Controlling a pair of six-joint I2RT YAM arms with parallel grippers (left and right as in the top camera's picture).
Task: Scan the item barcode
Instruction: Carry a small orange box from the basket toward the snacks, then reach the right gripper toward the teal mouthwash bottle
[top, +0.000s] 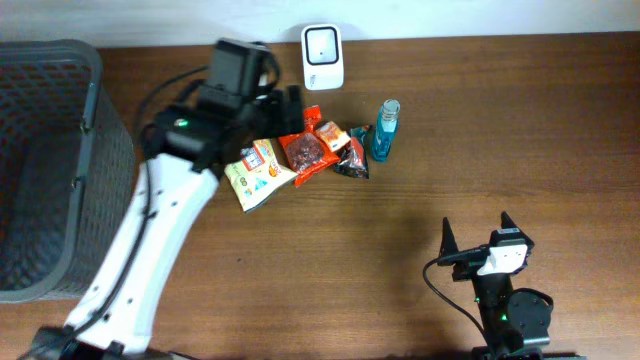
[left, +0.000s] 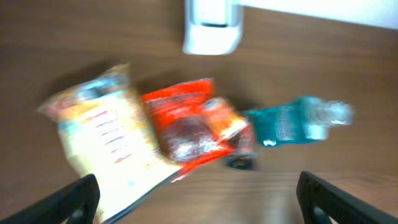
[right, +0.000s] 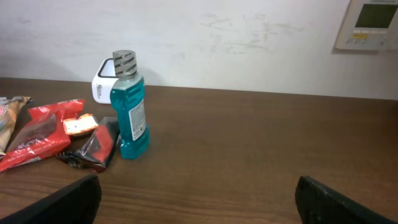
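Upright bottle (right: 129, 93) of blue liquid (right: 132, 127)

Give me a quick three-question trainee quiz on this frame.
1. True or false: the blue bottle lies on its side.
2. Where is the white scanner? A) in the basket B) on the table, beyond the snack packets C) held by an arm
3. Fill in: the left gripper and right gripper are both ____.

Key: 1 false, it stands upright; 2 B; 3 open.
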